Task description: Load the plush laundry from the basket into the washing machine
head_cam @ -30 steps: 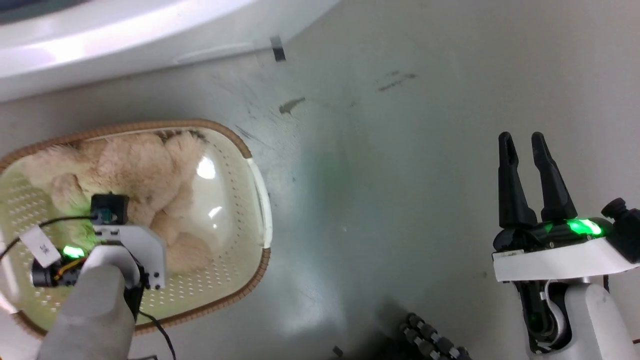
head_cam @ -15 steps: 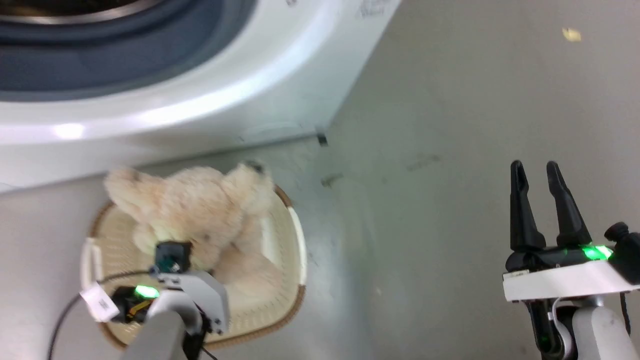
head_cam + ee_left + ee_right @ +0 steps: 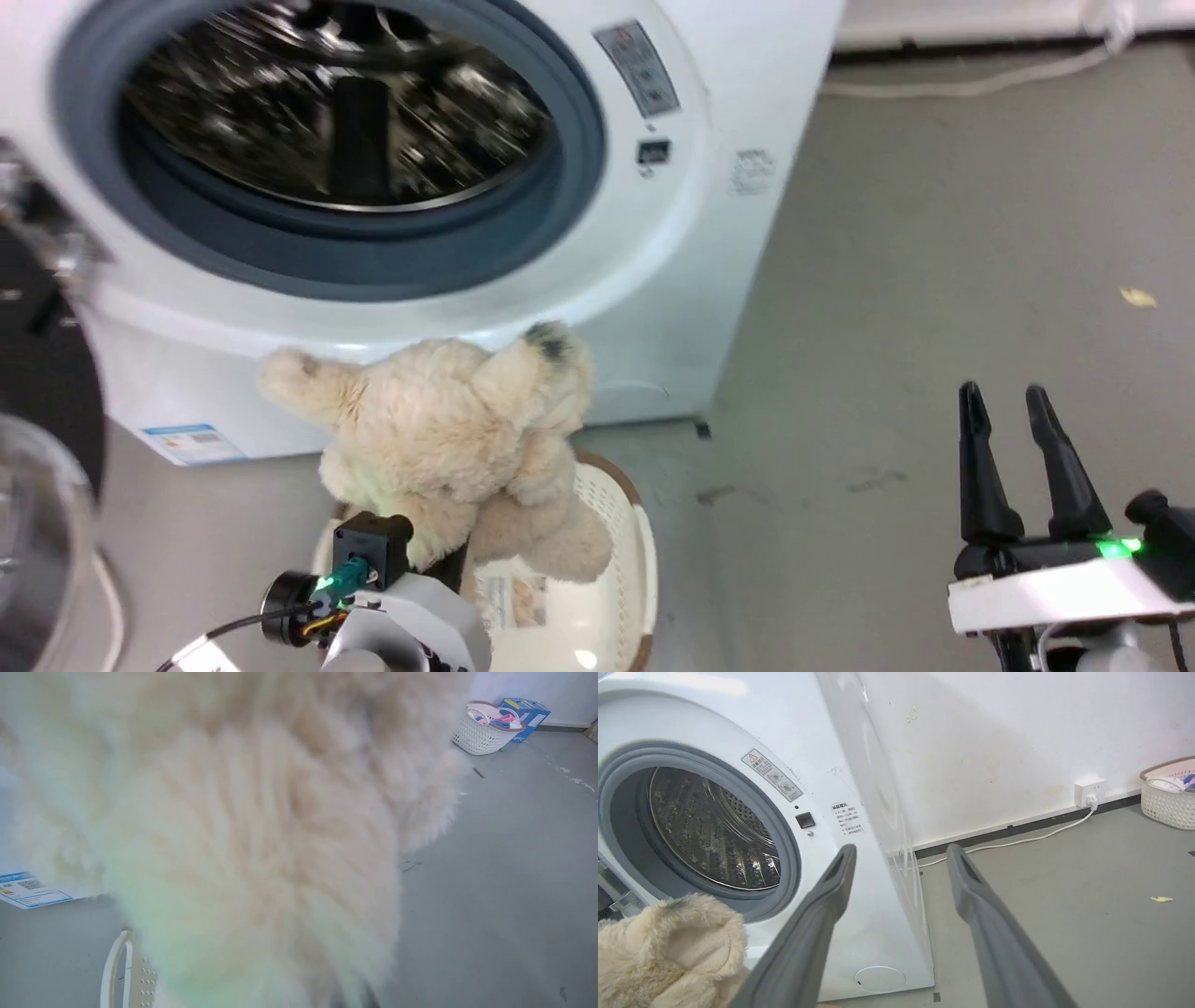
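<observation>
Plush laundry [image 3: 448,439] higher; left claw [image 3: 443,560] fur-hidden.

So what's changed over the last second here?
The left gripper has lifted the stuffed animal up out of the basket; it now hangs above it, before the open washer. The view's shift is the head camera tilting up. The right gripper stayed open and empty; the basket stayed on the floor.
</observation>
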{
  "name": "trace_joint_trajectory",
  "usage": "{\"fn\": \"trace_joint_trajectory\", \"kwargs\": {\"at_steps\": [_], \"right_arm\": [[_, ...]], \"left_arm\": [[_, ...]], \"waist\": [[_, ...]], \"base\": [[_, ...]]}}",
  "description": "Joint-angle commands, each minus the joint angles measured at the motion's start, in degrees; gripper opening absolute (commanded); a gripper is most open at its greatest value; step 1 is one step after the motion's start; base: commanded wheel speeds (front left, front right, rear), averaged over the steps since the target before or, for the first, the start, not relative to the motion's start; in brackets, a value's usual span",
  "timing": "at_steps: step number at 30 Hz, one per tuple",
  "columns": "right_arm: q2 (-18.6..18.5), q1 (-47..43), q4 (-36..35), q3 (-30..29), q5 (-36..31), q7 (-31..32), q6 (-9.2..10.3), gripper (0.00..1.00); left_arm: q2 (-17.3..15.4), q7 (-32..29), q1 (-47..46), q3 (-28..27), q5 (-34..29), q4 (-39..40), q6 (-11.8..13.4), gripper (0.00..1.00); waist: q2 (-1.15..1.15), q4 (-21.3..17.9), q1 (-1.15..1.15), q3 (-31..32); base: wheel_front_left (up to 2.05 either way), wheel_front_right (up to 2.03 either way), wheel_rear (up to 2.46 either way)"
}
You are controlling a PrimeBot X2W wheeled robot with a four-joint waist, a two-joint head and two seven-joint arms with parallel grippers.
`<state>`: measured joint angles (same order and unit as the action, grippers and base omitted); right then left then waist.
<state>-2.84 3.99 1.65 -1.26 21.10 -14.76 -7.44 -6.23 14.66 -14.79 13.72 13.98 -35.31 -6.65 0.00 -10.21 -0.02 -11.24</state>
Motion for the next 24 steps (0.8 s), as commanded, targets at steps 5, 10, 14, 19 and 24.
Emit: {"fn": "trace_joint_trajectory", "kwargs": {"at_steps": [5, 10, 14, 19, 24], "right_arm": [[-0.04, -1.65, -0.86, -0.59, -0.45, -0.24, -0.05, 1.0], [-0.04, -0.6, -1.64, 0.7, 0.15, -0.24, -0.05, 1.0], [-0.04, 1.2, -2.0, 1.24, 0.66, -0.24, -0.05, 1.0], [-0.04, 3.18, -2.83, 2.8, 0.41, -0.24, -0.05, 1.0], [-0.04, 6.64, -3.88, 2.8, 1.67, -0.24, -0.05, 1.0]], "left_arm": [[-0.3, 0.33, 3.67, -2.46, -2.1, 13.77, -0.08, 0.0], [-1.43, 0.33, 1.58, -5.85, -2.55, 21.75, 0.27, 0.0], [-3.28, -0.83, -3.94, -7.21, -2.6, 23.98, 0.57, 0.0], [-5.65, -4.93, -11.12, -9.38, -1.45, 25.25, 0.7, 0.0], [-9.65, -12.89, -22.61, -11.25, -1.23, 25.77, 1.02, 0.0]], "waist": [[0.0, 3.86, 0.02, 3.24], [0.0, 2.58, 0.02, -0.75], [0.0, 0.95, 0.02, -5.08], [0.0, -1.3, 0.02, -10.3], [0.0, -4.47, 0.02, -17.81]], "base": [[0.0, 0.0, 0.0], [0.0, 0.0, 0.0], [0.0, 0.0, 0.0], [0.0, 0.0, 0.0], [0.0, 0.0, 0.0]]}}
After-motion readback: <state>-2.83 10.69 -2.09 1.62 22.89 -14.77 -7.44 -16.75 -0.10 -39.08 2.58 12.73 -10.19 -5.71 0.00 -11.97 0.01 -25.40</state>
